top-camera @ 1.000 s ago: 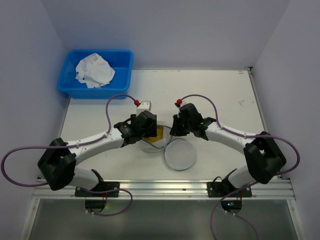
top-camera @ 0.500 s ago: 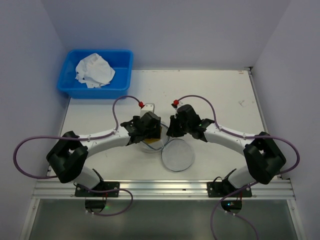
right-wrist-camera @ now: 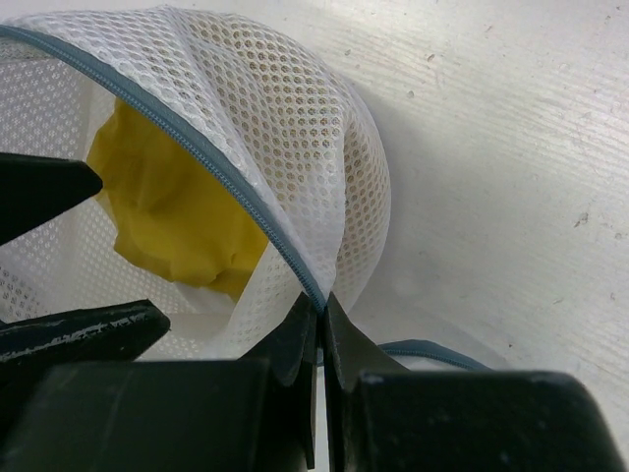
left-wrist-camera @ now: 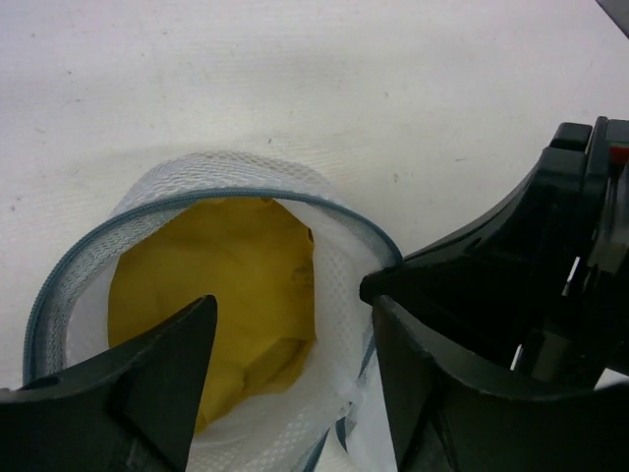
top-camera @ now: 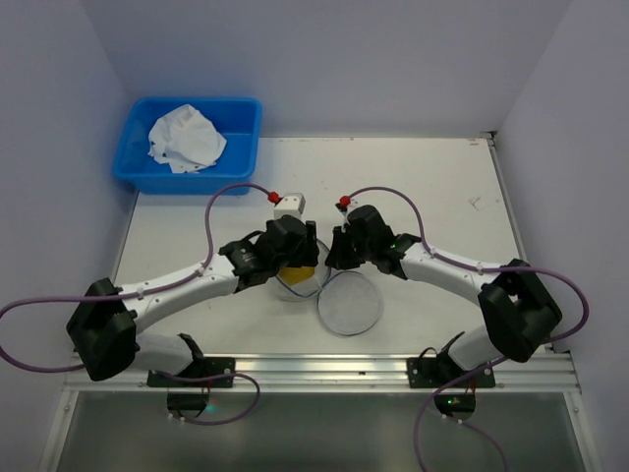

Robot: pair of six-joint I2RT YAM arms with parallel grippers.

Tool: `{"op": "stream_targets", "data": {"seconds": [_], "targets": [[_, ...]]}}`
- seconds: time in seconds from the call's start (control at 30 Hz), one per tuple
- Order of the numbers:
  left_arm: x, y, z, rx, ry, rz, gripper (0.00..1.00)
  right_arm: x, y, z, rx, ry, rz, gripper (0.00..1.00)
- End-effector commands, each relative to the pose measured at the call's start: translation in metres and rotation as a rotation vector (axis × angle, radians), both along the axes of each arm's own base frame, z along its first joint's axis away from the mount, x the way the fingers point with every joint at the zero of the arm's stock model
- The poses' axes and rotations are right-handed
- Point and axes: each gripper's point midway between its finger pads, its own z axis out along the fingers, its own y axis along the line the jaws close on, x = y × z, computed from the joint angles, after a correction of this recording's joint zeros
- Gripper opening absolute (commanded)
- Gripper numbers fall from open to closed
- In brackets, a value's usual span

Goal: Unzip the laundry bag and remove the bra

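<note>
The laundry bag (top-camera: 291, 289) stands open mid-table, its unzipped round mesh lid (top-camera: 351, 303) lying flat to the right. The yellow bra (top-camera: 307, 270) sits inside it. In the right wrist view my right gripper (right-wrist-camera: 320, 307) is shut on the bag's blue zipper rim, holding the mesh wall (right-wrist-camera: 295, 128) up, with the bra (right-wrist-camera: 167, 216) behind it. My left gripper (left-wrist-camera: 295, 344) is open above the bag's mouth. One finger hangs over the bra (left-wrist-camera: 226, 285), the other outside the mesh wall (left-wrist-camera: 334, 265). In the top view the two grippers (top-camera: 298, 261) (top-camera: 334, 261) sit close together.
A blue plastic tub (top-camera: 241, 147) with a crumpled white cloth (top-camera: 185, 138) stands at the back left corner. Walls close the table at left, back and right. Both arms' purple cables loop over the table near the bag.
My left arm's elbow swung right and back left while its gripper stayed over the bag's mouth, opening wider and then narrowing. The right gripper and the lid shifted slightly left.
</note>
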Motion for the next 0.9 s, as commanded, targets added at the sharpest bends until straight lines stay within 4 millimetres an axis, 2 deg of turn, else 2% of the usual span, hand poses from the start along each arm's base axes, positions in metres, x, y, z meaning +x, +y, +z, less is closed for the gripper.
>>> {"op": "stream_targets", "data": {"seconds": [0.0,0.13,0.27,0.33,0.43,0.53,0.7,0.77,0.87], "targets": [[0.005,-0.012,0.014,-0.035,-0.031,-0.014,0.66,0.004,0.006,0.005,0.025,-0.02,0.001,0.0],[0.012,-0.003,-0.005,0.045,-0.013,0.029,0.65,0.002,0.005,0.004,0.022,-0.016,-0.001,0.0],[0.03,0.024,-0.033,0.167,0.003,0.134,0.65,0.002,0.003,0.004,0.019,-0.017,-0.004,0.0],[0.038,0.035,-0.04,0.186,0.013,0.166,0.65,0.001,0.003,0.005,0.021,-0.021,-0.006,0.0],[0.046,0.043,-0.052,0.227,0.017,0.198,0.72,0.002,0.002,0.005,0.017,-0.023,-0.008,0.0],[0.05,0.044,-0.059,0.234,0.028,0.209,0.79,0.003,0.004,0.006,0.021,-0.024,-0.002,0.0],[0.046,0.048,-0.085,0.273,0.075,0.217,0.85,0.002,0.005,0.004,0.025,-0.017,0.006,0.0],[0.044,0.046,-0.098,0.276,0.099,0.209,0.85,0.001,0.007,0.001,0.026,-0.008,0.014,0.0],[0.033,0.04,-0.123,0.251,0.16,0.181,0.79,0.001,0.01,0.0,0.032,0.0,0.021,0.0]]}}
